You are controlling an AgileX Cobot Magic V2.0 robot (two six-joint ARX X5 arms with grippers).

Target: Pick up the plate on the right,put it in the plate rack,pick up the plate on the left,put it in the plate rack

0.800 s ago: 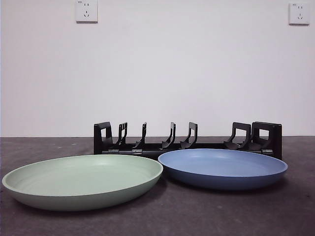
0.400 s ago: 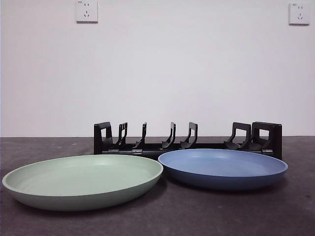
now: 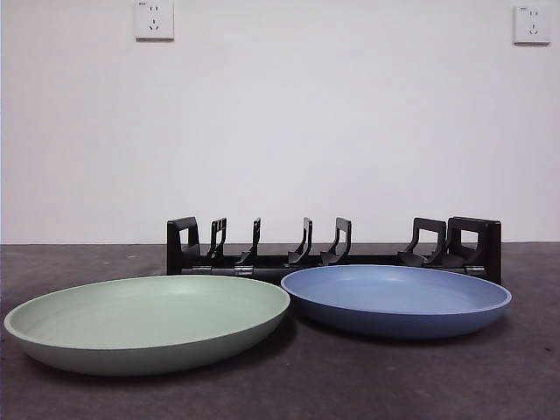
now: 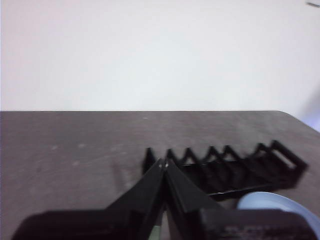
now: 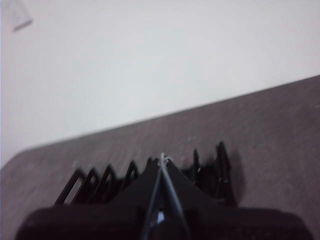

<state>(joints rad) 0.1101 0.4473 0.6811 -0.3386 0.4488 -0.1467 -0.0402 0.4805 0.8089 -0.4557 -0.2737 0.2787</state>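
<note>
Nothing has been lifted yet: we have two plates on the bench (image 3: 525, 385), one blue plate (image 3: 395, 299) and one green plate (image 3: 149, 322), both lying flat in front of the single plate rack (image 3: 332, 254), with neighbouring rims just beside each other, perhaps touching. In the front view no arm shows at all.

Our left gripper (image 4: 163, 162) has its fingers pressed together at the tips and holds nothing. Beyond those fingertips lies the rack, and a sliver of the blue plate sits just beside the fingers, low and to the side. Our right gripper (image 5: 162, 159) is likewise closed tip to tip and empty, with the rack directly beyond its fingertips and a faint glimpse of blue beneath them.

We count two grippers, two plates, one rack and two wall sockets (image 3: 154, 19). The rack shows two blocky end pieces and about five upright prongs between them; the wrist views are too blurred for us to count them surely.

What could go wrong, as we judge it: both sets of fingers must open before any grasp, or they will only push a rim. The plates are shallow and lie flat, so fingers coming down on the rim could slip or skid the plate. Because the two rims sit so close, lifting the blue plate may drag the green one. A tilted plate could also miss the gap between prongs and knock the light rack.
</note>
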